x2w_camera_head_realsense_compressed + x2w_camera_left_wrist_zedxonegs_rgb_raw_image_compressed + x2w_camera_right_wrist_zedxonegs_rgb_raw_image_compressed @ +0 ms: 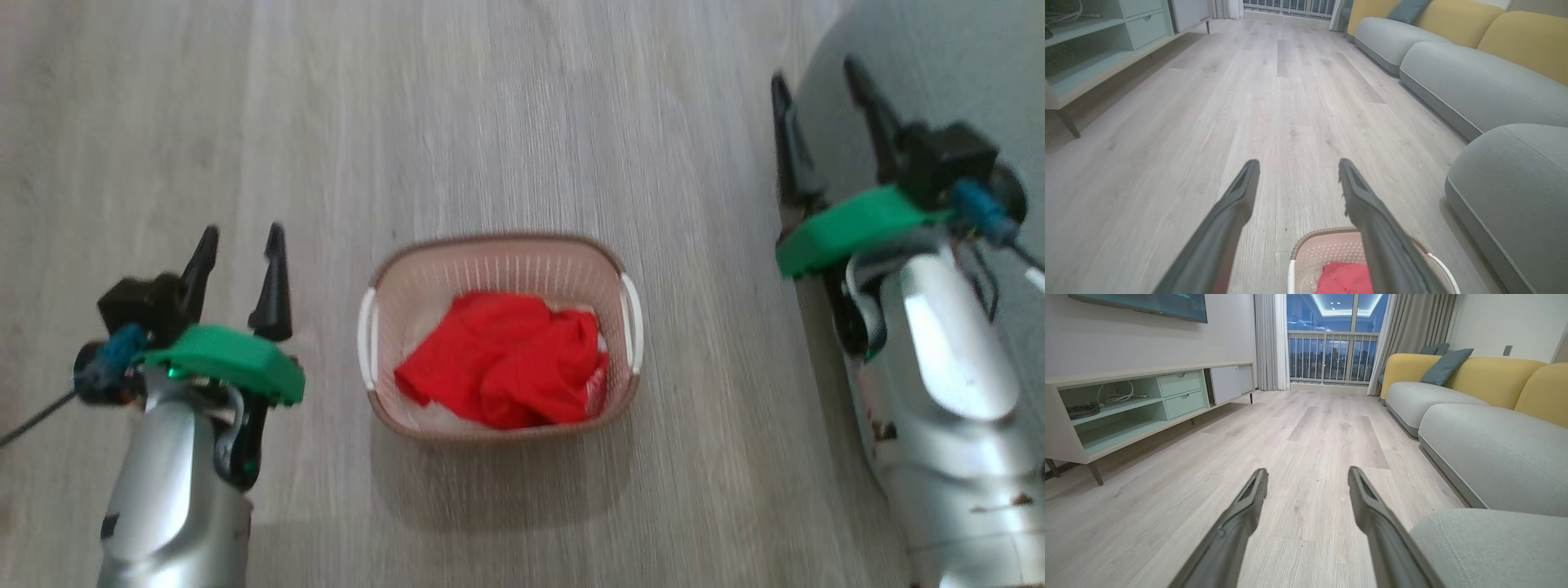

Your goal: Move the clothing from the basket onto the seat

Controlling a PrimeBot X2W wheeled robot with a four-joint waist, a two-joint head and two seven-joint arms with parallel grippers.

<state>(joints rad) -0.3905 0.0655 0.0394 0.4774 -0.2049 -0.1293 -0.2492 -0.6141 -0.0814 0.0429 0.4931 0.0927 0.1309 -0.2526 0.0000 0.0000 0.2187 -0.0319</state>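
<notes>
The cream basket (500, 265) with its brown rim stands on the floor in the middle of the head view, and crumpled red clothing (502, 359) lies inside it. To its left my left gripper (242, 238) hangs open and empty. Off to the right my right gripper (820, 80) is open too, at the edge of the grey-green seat (939, 57). In the left wrist view the basket (1327, 249) and the clothing (1343, 277) sit low between the left gripper's (1298, 165) fingers, with the seat (1511, 192) to the right. The right gripper (1307, 473) points along the floor beside the seat (1486, 547).
Pale wood floor (506, 122) runs all around the basket. A grey sofa with yellow backs (1478, 424) lines the right side beyond the seat. A low pale-green cabinet (1126, 404) stands along the left wall, and a balcony window (1331, 339) closes the far end.
</notes>
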